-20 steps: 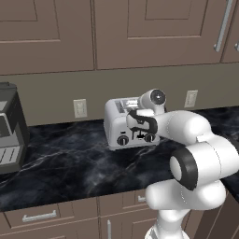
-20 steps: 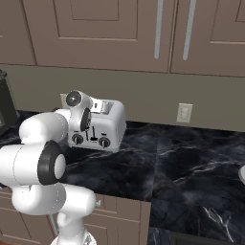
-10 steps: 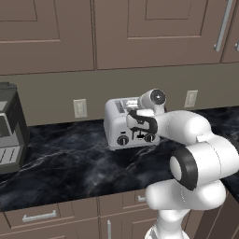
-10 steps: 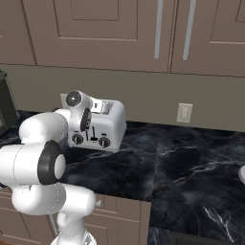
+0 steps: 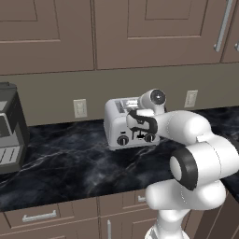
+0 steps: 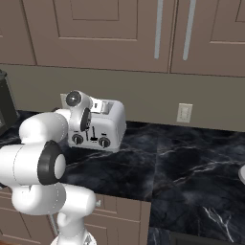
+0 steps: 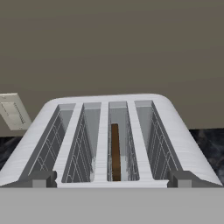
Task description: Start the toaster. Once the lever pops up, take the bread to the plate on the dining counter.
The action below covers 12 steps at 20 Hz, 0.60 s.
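With jaws released above the toaster point(image 7: 109, 135), the robot is facing thin, light, crumbly bread point(image 7: 115, 151), likely best pinched by its top edge.

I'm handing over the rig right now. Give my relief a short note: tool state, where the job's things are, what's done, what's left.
Tool: open, holding nothing, poised just above the front edge of the toaster, looking down into its slots.
Toaster: on the black marble worktop against the wall, beside a wall outlet.
Bread: sitting upright, low in the third slot from the left in the hand view; the other three slots hold nothing.
Done: arm brought to the toaster.
Left: I cannot tell whether the lever has been pressed. After it pops up, lift the bread out and carry it to the plate on the dining counter.
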### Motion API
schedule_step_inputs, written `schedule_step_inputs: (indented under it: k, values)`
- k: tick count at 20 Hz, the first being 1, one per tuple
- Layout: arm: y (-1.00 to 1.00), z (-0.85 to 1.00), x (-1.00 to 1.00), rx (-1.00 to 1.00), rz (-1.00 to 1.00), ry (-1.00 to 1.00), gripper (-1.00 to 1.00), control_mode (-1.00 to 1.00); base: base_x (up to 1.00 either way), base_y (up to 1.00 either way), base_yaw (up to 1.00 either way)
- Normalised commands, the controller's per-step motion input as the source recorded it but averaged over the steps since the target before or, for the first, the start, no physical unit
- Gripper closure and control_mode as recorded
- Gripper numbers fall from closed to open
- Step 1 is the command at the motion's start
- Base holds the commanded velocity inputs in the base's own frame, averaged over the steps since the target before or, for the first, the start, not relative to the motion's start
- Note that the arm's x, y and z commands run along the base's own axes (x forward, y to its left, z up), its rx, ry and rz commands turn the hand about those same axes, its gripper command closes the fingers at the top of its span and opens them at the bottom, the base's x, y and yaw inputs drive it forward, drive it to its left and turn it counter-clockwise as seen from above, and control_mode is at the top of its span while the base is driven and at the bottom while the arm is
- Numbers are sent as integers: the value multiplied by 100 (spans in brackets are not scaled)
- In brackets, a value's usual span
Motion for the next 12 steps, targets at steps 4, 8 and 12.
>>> schedule_step_inputs:
  k: [4, 8, 12]
  values:
    - [0, 0, 0, 0, 0, 0, -100, -100, 0, 0, 0]
    - [0, 0, 0, 0, 0, 0, -100, -100, 0, 0, 0]
    - [0, 0, 0, 0, 0, 0, -100, -100, 0, 0, 0]
